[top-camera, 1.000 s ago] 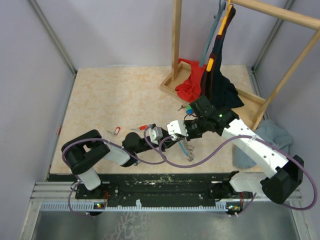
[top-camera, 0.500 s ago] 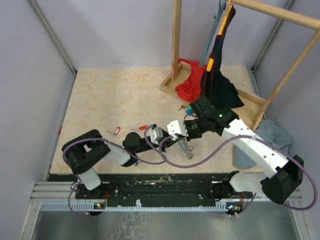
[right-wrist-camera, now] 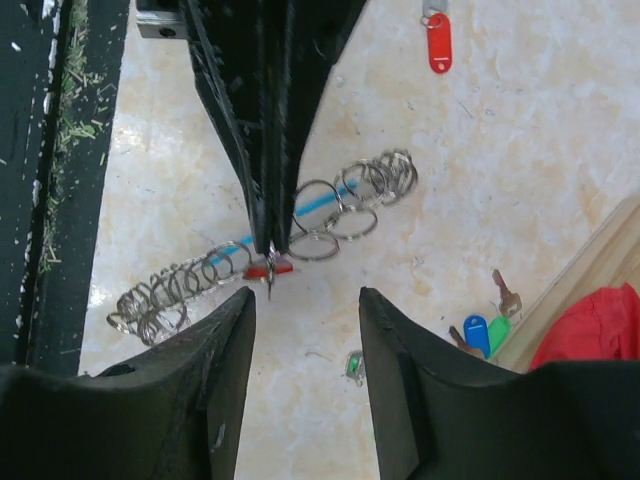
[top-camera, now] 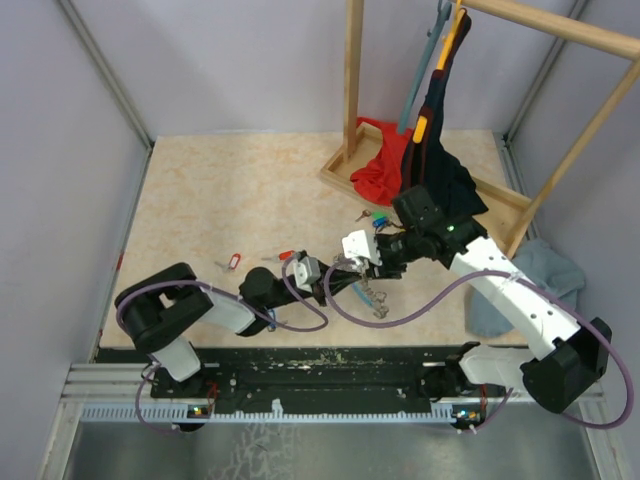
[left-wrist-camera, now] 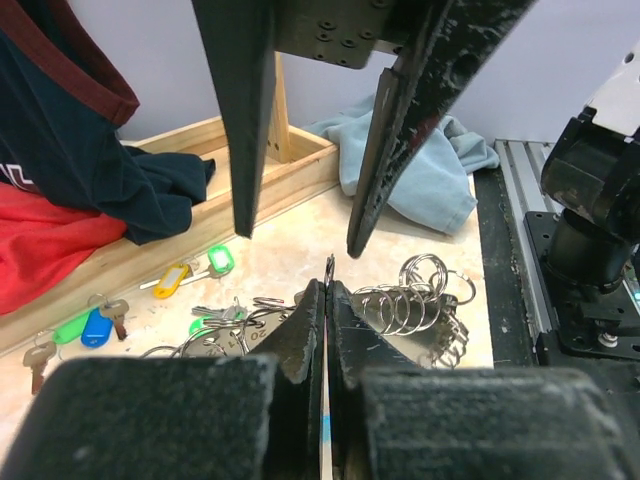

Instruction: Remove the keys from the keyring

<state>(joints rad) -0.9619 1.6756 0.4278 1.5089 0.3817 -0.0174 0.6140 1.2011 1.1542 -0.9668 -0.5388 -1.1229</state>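
Grey ring-chain keyring (right-wrist-camera: 340,205) lies on the worktop (right-wrist-camera: 560,150). The left gripper (right-wrist-camera: 270,248) has its jaws pinched on a small thin metal piece well above the keyring. The right gripper (right-wrist-camera: 305,300) hovers well above the keyring, jaws wide. Tag writing is too small to read.

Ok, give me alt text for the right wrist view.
The left gripper pinches a small thin metal piece above the keyring, a chain of rings lying on the table. The right gripper hangs open close by; loose tagged keys lie nearby.
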